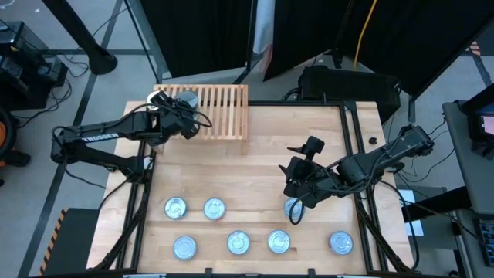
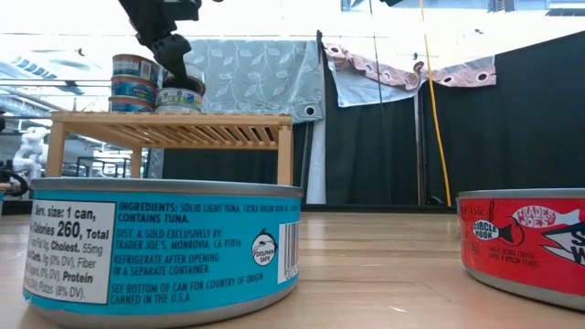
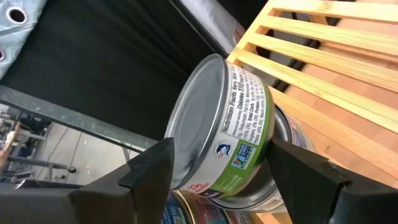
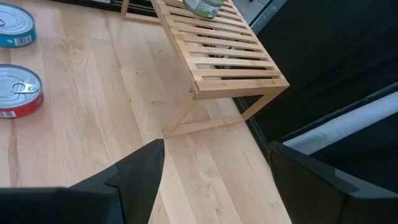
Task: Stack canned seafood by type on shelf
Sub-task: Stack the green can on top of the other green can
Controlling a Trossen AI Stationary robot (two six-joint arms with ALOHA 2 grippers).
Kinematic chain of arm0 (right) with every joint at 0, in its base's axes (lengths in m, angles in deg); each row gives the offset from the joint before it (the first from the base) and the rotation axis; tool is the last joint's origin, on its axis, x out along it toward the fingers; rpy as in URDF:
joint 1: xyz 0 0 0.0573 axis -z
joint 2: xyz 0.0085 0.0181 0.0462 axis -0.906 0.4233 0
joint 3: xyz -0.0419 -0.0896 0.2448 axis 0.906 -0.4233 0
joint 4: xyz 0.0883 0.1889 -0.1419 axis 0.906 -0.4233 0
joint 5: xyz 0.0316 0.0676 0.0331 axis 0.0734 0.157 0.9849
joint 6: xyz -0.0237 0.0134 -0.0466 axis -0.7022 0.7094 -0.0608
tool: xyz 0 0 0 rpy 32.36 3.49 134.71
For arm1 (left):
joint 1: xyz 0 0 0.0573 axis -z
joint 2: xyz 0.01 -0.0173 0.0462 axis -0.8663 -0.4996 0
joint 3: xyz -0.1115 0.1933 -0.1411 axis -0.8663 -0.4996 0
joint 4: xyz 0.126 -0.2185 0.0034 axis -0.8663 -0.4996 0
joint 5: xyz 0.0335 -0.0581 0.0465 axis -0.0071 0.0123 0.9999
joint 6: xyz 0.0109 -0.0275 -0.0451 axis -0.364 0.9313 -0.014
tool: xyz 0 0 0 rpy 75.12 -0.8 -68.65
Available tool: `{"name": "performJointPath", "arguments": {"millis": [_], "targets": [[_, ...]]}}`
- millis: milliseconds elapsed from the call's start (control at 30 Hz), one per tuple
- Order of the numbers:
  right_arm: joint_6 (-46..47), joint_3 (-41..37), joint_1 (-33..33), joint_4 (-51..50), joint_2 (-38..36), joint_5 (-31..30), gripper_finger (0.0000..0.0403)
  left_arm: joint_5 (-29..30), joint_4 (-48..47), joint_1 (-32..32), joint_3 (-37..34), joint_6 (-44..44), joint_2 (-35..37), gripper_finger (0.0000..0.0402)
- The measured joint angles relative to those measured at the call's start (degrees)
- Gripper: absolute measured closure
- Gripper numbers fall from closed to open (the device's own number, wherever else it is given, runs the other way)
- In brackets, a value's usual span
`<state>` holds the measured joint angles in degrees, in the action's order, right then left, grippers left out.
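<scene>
The shelf (image 1: 220, 112) stands at the table's far edge. On its left end is a stack of blue-labelled cans (image 2: 132, 84). Beside that stack, a green-labelled can (image 3: 233, 124) sits on top of another can (image 3: 280, 180). My left gripper (image 3: 221, 168) is open around that top can, with one finger by its lid and the other by its bottom edge. My right gripper (image 4: 214, 168) hangs open and holds nothing. It is above the middle right of the table, over a partly hidden can (image 1: 293, 207). Several more cans (image 1: 238, 242) lie along the near edge. My left gripper comes at the top can slanting down from the table's left, and the can is tilted over the can below it. Whether either finger (image 3: 155, 168) touches the can I cannot tell.
Bare tabletop lies between the shelf and the near rows of cans. The low view shows a blue can (image 2: 164, 251) and a red can (image 2: 526, 242) close up. The right part of the shelf (image 4: 224, 50) has bare slats. Dark curtains hang behind the table.
</scene>
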<state>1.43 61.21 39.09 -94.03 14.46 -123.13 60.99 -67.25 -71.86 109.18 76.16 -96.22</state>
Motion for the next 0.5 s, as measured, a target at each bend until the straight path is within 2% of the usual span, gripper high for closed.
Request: {"name": "performJointPath", "arguments": {"millis": [333,500], "targets": [[0.00,0.00,0.00,0.21,0.00,0.00,0.0124,-1.46,0.42,-0.50,0.00,0.15,-0.02,0.0155],[0.00,0.00,0.02,0.28,0.00,0.00,0.0124,-7.80,0.36,-1.87,0.00,2.87,-0.02,0.0155]]}}
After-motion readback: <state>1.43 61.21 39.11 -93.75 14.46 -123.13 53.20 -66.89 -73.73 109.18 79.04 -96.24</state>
